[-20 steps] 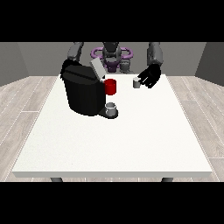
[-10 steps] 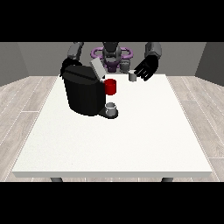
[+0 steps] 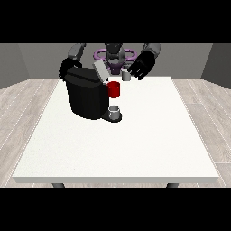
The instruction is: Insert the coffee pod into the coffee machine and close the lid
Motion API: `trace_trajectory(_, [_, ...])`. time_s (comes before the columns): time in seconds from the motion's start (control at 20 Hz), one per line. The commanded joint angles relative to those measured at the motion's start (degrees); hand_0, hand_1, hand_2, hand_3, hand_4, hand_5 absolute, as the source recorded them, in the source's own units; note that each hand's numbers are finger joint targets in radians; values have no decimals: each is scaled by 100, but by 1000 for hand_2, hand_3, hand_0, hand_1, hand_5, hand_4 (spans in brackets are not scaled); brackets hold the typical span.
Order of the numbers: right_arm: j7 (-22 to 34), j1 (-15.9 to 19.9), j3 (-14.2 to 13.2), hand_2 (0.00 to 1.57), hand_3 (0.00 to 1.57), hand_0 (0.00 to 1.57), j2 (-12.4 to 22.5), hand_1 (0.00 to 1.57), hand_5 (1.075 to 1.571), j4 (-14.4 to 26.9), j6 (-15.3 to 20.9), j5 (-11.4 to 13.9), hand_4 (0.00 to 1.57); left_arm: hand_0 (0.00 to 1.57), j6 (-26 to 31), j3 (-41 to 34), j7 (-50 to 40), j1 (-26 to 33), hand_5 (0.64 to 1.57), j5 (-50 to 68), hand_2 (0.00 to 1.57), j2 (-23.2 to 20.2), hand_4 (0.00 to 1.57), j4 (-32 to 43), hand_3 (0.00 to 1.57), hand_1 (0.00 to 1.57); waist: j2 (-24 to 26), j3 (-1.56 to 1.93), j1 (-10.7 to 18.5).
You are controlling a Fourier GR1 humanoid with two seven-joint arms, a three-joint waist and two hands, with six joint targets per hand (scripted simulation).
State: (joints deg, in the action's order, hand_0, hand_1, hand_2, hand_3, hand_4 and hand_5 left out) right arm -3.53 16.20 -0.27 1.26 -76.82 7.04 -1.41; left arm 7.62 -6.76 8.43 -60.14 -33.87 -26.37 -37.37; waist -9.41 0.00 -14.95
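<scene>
Coffee machine point(image 3: 85, 97): matt black, plastic-looking body, with a glossy red front part point(image 3: 114, 90) and a pale grey lid point(image 3: 100, 71). Table point(image 3: 135, 144): smooth, matt white top. Floor point(image 3: 27, 97): pale wood-look planks.

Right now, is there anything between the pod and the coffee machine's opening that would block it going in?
Nothing visible does. The hand at the view's right has the coffee pod at its fingertips, just right of the coffee machine, whose lid is tilted up. Only open air lies between them; the red part sits lower.
</scene>
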Motion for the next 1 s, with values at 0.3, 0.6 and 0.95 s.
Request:
trace_trajectory(0.3, [618, 80, 31, 0, 0, 0, 264, 0, 1571, -567, -102, 20, 549, 1262, -39, -160, -41, -359, 1571, -97, 1313, -293, 507, 198, 1244, 1262, -164, -2, -405])
trace_trajectory(0.6, [86, 260, -168, 0, 0, 0, 171, 0, 1571, -213, 105, 65, 480, 1307, -3, 23, -232, -576, 1571, -208, 1328, 75, 487, 82, 1239, 1307, -348, 2, -176])
trace_trajectory(0.95, [-8, 220, -223, 0, 0, 0, 70, 0, 1571, -193, 148, -17, 514, 1268, -62, 15, -193, -747, 1571, -292, 1300, 41, 512, 106, 1217, 1268, -593, 2, -259])
